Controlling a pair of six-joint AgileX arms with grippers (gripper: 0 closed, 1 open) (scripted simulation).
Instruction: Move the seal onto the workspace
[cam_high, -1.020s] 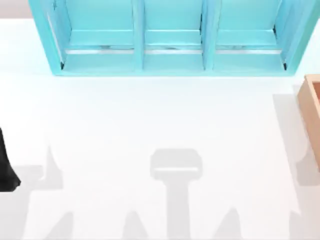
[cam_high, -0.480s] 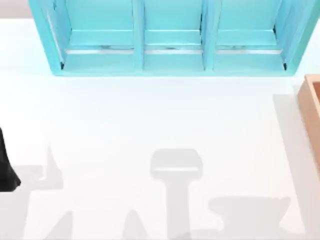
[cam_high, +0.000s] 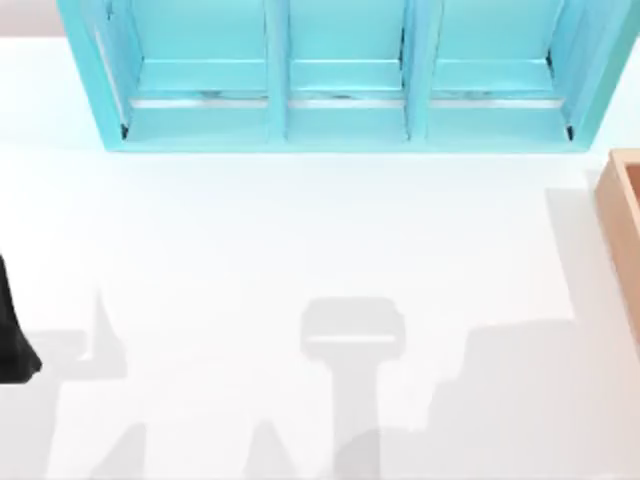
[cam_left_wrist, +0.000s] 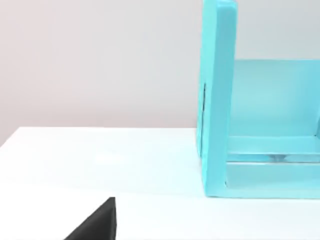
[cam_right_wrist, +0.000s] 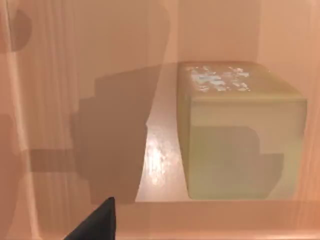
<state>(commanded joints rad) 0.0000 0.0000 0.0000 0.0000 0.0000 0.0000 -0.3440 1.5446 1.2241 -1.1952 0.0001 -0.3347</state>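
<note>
The seal (cam_right_wrist: 240, 130), a tan block with a pale speckled mark on its upper face, is seen in the right wrist view resting on the floor of the light-wood box (cam_right_wrist: 75, 100), close to one inner wall; it lies ahead of the right arm's fingers, untouched, and one dark fingertip (cam_right_wrist: 97, 222) is seen at the frame's lower edge, nearer the camera than the seal. Whether the right jaws are apart or together cannot be told. In the top view the light-wood box (cam_high: 622, 215) is cut by the right edge of the frame, and the workspace (cam_high: 300, 230) is spread white and bare of the seal, crossed by grey shadows; the turquoise shelf unit (cam_high: 345, 75) is set along the far side. The left arm (cam_high: 12, 335) is parked at the left edge; a dark fingertip (cam_left_wrist: 97, 222) is seen above the workspace (cam_left_wrist: 100, 160), well apart from the shelf unit (cam_left_wrist: 217, 100) ahead; the state of the left jaws cannot be told.
</note>
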